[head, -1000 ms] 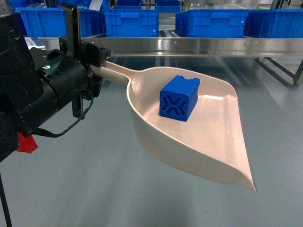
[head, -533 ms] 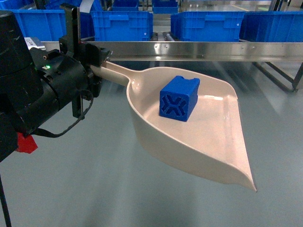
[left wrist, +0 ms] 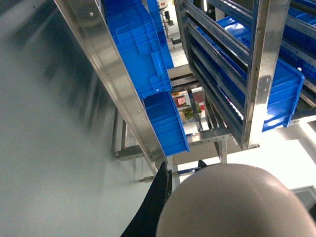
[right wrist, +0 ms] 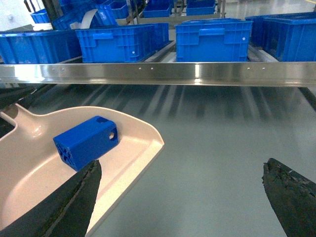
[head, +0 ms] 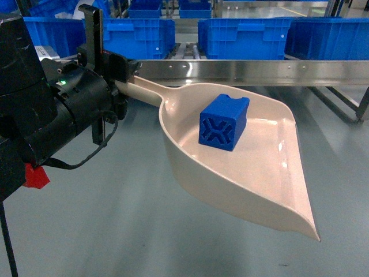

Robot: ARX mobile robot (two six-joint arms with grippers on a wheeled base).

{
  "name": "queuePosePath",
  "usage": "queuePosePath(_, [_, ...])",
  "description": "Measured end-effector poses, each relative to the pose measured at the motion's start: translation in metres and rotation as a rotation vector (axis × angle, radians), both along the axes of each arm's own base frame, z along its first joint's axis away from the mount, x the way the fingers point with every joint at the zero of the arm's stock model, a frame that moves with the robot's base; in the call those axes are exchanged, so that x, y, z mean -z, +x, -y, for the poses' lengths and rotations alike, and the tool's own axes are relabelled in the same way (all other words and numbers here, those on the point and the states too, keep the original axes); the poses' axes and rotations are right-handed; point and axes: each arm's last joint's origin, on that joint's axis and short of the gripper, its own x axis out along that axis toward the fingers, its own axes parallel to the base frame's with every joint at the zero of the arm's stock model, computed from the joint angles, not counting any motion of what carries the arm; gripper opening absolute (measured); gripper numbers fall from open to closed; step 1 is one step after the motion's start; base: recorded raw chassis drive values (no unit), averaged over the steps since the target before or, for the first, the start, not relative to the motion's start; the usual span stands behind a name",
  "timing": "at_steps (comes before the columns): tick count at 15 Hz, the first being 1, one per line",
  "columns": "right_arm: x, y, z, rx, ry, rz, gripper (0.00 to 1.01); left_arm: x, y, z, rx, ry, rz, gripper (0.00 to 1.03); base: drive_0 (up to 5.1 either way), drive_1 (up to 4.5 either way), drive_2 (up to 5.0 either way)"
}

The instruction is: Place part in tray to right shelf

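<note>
Swinging rightward along the shelf point(head: 248, 70), the crates point(head: 242, 37) have slid left over the last second. The left gripper point(head: 118, 69) stays clamped on the tray point(head: 271, 190) handle; the part point(head: 223, 122) rides inside, below the beam. The right gripper point(right wrist: 182, 190) hangs open, empty.

Warehouse or factory floor: steel racks point(head: 242, 69) holding blue crates point(head: 242, 37).

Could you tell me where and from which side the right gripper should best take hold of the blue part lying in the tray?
Probably from above, closing across the two flat side walls of the part. It lies alone mid-tray, tilted, its ribbed X end facing the camera. The open right gripper already hovers nearby; the left gripper holds the handle.
</note>
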Motion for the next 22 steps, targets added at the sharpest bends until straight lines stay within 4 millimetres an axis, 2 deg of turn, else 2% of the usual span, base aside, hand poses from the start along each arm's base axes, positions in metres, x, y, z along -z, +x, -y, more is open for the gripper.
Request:
queuePosePath(3, [0.0,0.0,0.0,0.0,0.0,0.0,0.98,-0.0001,0.0003,-0.0011,-0.004,-0.001,0.001,0.12,2.6,2.19,-5.1])
queuePosePath(18, [0.0,0.0,-0.0001,0.0,0.0,0.0,0.98,-0.0001,0.0004,-0.0014,-0.005,-0.001,0.001,0.12,-0.1,4.04,-3.8])
queuePosePath(22, [0.0002,0.0001,-0.0001,0.0,0.0,-0.002,0.98,-0.0001,-0.0001,0.0001,0.0,-0.001,0.001,0.12,-2.9,5.01,-2.0])
